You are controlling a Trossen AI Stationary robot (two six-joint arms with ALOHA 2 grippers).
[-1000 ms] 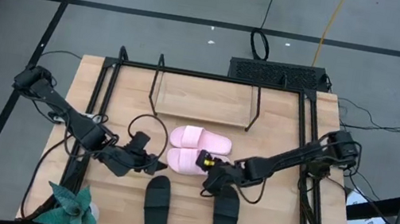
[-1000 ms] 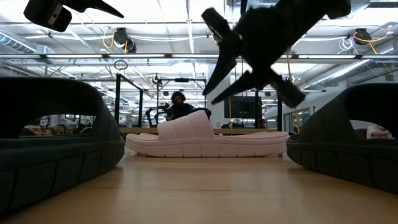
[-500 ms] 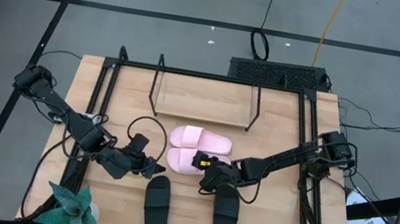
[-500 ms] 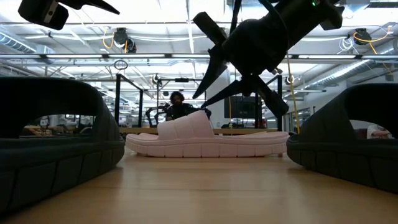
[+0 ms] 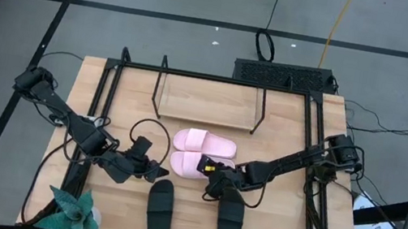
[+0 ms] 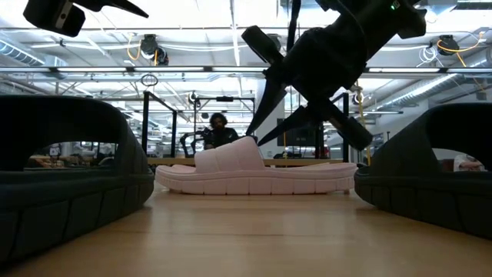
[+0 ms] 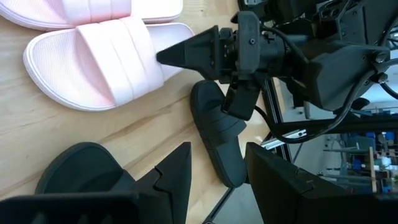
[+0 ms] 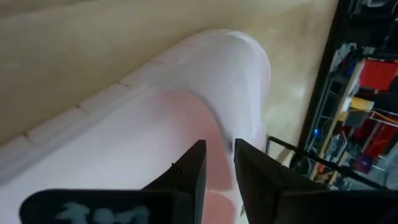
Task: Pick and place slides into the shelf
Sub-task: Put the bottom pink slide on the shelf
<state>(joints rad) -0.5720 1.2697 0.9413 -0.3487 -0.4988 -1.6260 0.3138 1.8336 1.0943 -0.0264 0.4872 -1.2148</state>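
Note:
Two pale pink slides lie side by side at the table's middle, the far one (image 5: 204, 142) and the near one (image 5: 194, 165). Two black slides (image 5: 158, 214) (image 5: 230, 221) lie near the front edge. The black rod shelf (image 5: 204, 122) stands behind them with nothing in it. My right gripper (image 8: 217, 163) hovers at the near pink slide's strap (image 7: 127, 59), fingers a narrow gap apart. My left gripper (image 7: 217, 171) stands open above the left black slide's (image 7: 81, 171) far end, with nothing between its fingers. My right gripper slants down from the table's right with its fingertips (image 7: 166, 56) at the right edge of the near pink slide's strap (image 8: 205, 93). I cannot tell whether they touch it. The slide lies flat on the table.
A potted plant (image 5: 73, 213) stands at the near left corner. Black table-frame rails (image 5: 97, 114) (image 5: 316, 149) run along both sides, and a cable loop (image 5: 144, 131) lies left of the pink slides. A person (image 6: 221, 127) sits in the room beyond.

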